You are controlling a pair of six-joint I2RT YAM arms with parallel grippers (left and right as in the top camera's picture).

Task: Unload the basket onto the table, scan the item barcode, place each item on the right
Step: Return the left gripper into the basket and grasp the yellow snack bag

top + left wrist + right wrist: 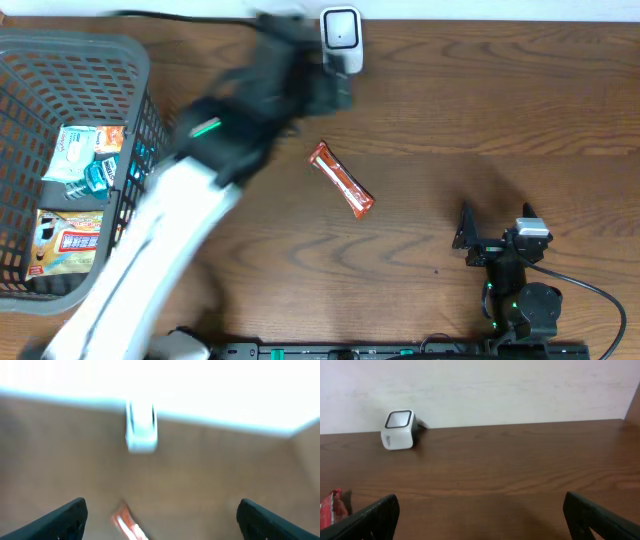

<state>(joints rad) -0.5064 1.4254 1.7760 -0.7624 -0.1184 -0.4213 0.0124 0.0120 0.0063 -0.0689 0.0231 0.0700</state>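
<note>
The item, an orange snack bar (340, 180), lies slanted on the wooden table, with nothing gripping it. The white barcode scanner (340, 40) stands at the table's far edge. My left arm is motion-blurred, and its gripper (305, 75) hovers just left of the scanner and above the bar. In the left wrist view the gripper (162, 520) is open: the blurred bar (127, 525) lies on the table below it and the scanner (141, 432) is ahead. My right gripper (497, 228) sits near the front right, open and empty (482, 520). It faces the scanner (399, 430), with the bar's end (330, 507) at far left.
A grey plastic basket (145, 110) stands at the left edge with several packaged goods inside. A black cable (180, 16) runs along the back edge toward the scanner. Bare wood lies between the bar and the right arm.
</note>
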